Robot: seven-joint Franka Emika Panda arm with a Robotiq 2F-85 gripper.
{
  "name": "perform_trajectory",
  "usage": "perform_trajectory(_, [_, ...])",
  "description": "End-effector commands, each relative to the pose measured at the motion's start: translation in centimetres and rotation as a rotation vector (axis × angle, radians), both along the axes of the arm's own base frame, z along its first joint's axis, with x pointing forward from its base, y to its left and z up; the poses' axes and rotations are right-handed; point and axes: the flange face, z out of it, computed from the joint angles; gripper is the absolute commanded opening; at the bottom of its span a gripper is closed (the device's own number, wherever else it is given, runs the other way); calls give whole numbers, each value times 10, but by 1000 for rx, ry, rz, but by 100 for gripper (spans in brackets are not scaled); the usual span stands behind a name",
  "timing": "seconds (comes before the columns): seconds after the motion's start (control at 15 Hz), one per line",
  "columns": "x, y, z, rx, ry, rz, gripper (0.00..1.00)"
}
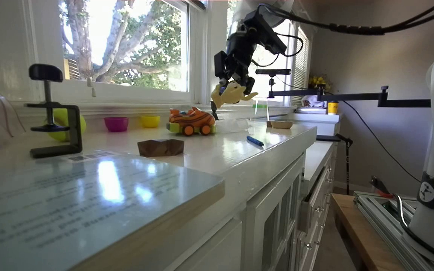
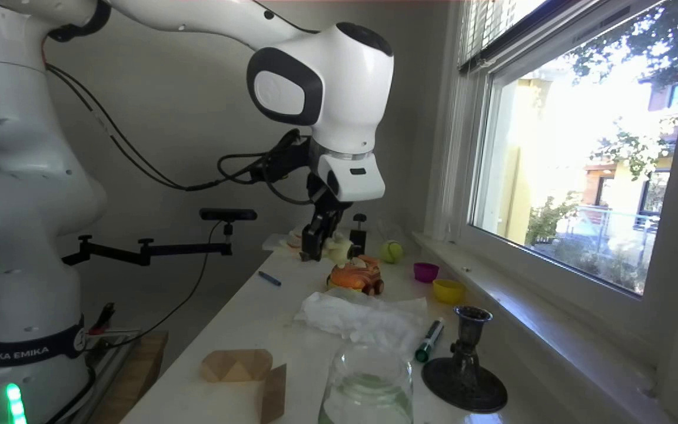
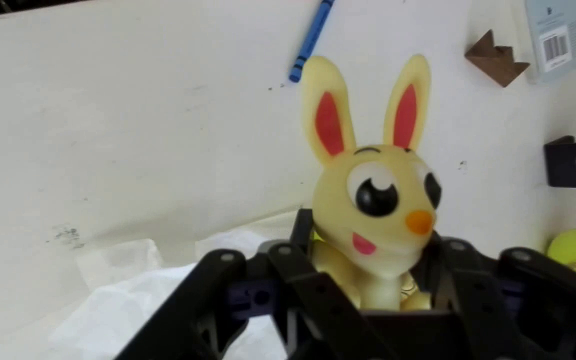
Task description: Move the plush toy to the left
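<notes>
A: ok, in an exterior view, what's sitting on that white surface (image 2: 262,324)?

B: A glass jar (image 2: 368,386) is standing right at the near end, and a dark candlestick (image 2: 467,365) is standing over toward the edge by the window (image 2: 574,159). A green marker (image 2: 430,340) is lying just beside the candlestick. Folded tan paper (image 2: 236,364) is lying closer to the opposite edge.

A: and further back?

B: A crumpled white sheet (image 2: 365,318) is lying across the middle. A yellow cup (image 2: 449,291) and then a pink cup (image 2: 425,272) are sitting along the window edge, an orange toy car (image 2: 352,277) is sitting just past the sheet, and a blue crayon (image 2: 269,278) is lying close to the opposite edge.

A: so where's the bunny (image 3: 373,185), and is the gripper (image 3: 368,242) actually holding it?

B: Yep, in the wrist view the gripper is clamping on it from both sides, and its face is showing. The whole bunny is hanging in the air over the surface, higher than the toy car.

A: and past that?

B: A yellow-green ball (image 2: 392,252) is sitting near the window edge, and a black clamp (image 2: 358,238) is standing toward the far end.
</notes>
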Motion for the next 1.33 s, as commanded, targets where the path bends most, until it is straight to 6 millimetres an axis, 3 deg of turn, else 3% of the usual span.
perform_trajectory(0.0, [11,16,12,99,-17,49,21])
perform_trajectory(0.53, [19,43,2,228,24,122,21])
perform_trajectory(1.27, [30,37,25,147,-63,155,21])
